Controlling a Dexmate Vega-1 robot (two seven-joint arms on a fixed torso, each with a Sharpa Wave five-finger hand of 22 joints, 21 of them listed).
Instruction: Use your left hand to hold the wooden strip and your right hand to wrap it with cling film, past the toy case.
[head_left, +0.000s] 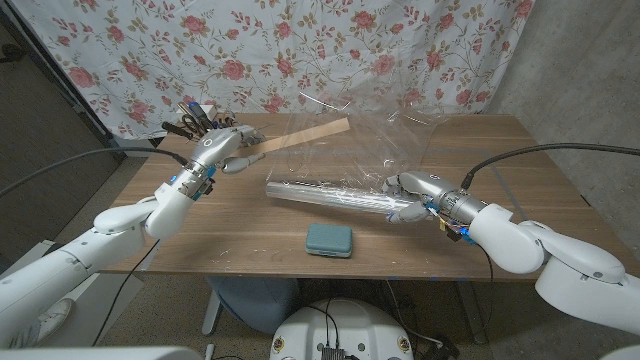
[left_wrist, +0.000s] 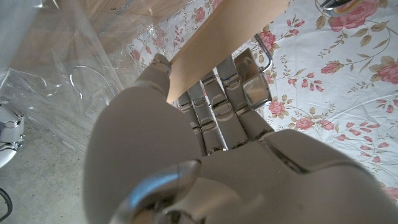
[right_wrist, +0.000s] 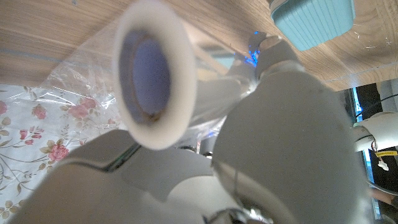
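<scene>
From the head view, my left hand (head_left: 215, 150) grips one end of the long flat pale wooden strip (head_left: 300, 135), held up over the far side of the brown wooden table (head_left: 240, 235). My right hand (head_left: 410, 195) is wrapped around the end of the clear cling film roll (head_left: 330, 194), with a transparent sheet (head_left: 370, 125) reaching up to the strip. The small teal ribbed toy case (head_left: 329, 240) lies nearer the front edge.

In the left wrist view, fingers (left_wrist: 217, 93) clamp the strip (left_wrist: 211, 43).

In the right wrist view, the roll's white tube end (right_wrist: 152, 81) sits in my grip; the case (right_wrist: 314, 22) is beyond.

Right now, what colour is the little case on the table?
Teal blue; the case shows best in the head view.
</scene>
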